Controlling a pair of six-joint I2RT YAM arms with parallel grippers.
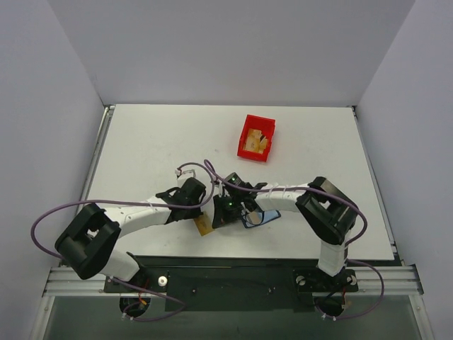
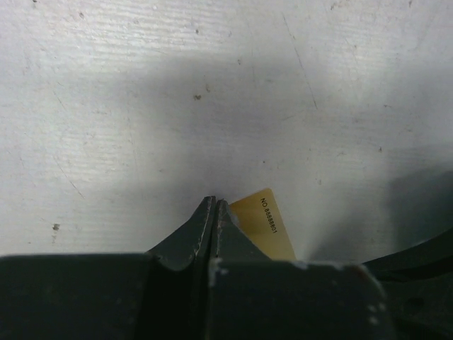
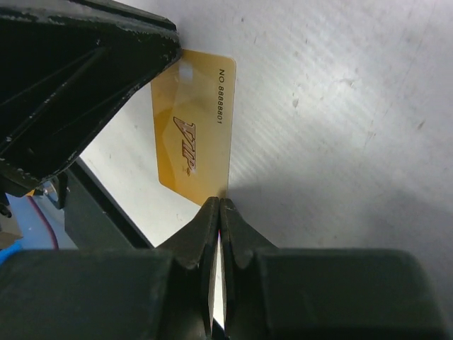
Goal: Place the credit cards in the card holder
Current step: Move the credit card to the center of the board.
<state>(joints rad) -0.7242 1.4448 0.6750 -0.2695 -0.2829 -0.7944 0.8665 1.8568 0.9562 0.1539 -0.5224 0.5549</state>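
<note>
Gold card is shown lying flat on the white bench, close to its near edge. The left end effector and the right end effector are fully closed, tips at opposite ends of the card; neither appears to pinch it. The card is probably best slid past the edge before being gripped. Just right of the card lies the blue card holder, its contents hidden. Well beyond the card, a red bin holds something tan.

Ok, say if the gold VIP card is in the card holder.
Out. The gold VIP card shows against bare table; the card holder lies apart.
</note>
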